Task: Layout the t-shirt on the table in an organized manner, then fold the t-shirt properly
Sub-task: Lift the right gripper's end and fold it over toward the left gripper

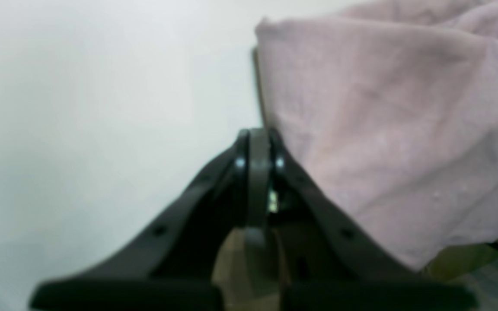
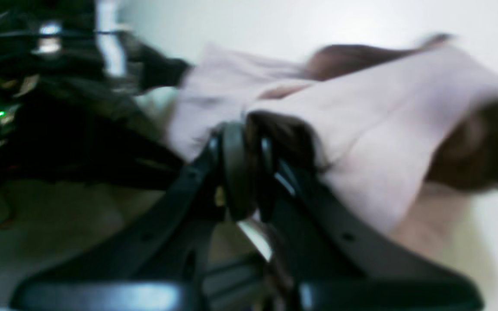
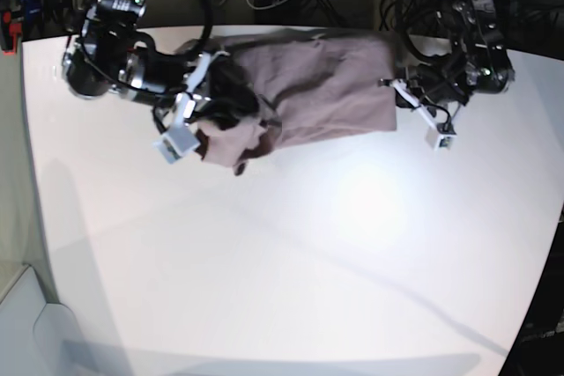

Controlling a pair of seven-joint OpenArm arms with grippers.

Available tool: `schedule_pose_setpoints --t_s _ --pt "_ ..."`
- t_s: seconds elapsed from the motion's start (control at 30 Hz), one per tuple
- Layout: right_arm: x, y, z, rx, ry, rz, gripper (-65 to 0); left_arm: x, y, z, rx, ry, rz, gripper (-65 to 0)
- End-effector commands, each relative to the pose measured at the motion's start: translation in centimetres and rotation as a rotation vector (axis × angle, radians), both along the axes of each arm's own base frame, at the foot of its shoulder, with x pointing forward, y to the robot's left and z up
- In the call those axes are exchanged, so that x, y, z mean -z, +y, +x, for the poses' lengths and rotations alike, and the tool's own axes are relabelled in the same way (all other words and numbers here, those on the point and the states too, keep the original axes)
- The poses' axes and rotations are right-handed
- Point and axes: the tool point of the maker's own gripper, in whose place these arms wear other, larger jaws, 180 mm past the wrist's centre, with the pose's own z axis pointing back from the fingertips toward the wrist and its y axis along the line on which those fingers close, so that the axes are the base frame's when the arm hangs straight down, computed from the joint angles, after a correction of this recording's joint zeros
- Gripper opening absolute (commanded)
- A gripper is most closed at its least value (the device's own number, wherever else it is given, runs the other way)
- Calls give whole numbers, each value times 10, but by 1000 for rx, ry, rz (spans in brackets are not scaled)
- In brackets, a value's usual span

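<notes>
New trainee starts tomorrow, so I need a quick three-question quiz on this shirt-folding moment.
1. True or false: the t-shirt lies flat and neatly folded on the table.
2. In the base view, which gripper is on the picture's right? A) left B) right
3. Fill in: both grippers are shut on the ____.

Key: 1 false, it is bunched and stretched between the left gripper and the right gripper. 2 A. 3 t-shirt.

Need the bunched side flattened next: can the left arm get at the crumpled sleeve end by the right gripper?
Probably not: the left gripper is shut on the t-shirt at its opposite edge, and the right gripper crowds that bunch.
</notes>
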Motion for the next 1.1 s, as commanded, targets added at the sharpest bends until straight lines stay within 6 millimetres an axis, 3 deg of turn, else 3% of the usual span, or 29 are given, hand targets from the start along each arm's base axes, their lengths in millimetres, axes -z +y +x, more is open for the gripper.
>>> schedule_pose_setpoints --t_s 0.0,0.13,0.23,0.57,0.7,0.9,1.07 --pt "-18 12 4 -22 -54 59 -650 -4 1 1 3 -3 9 -649" --pt "-29 51 -7 -133 -75 115 -650 -4 -4 2 2 -7 -2 -649" --pt "-25 71 -13 -201 -48 145 -650 -4 -4 1 1 -6 -5 -649" --pt "11 103 -9 -354 81 142 -650 -4 -4 2 -1 -7 -4 -649" --pt "8 113 -8 -411 63 128 -650 -4 -7 2 0 -7 -10 -649" --pt "2 122 10 -402 48 157 -650 -3 -7 1 0 -6 -10 -649" --pt "8 136 6 -435 81 174 -650 -4 -7 1 0 -7 -9 -649"
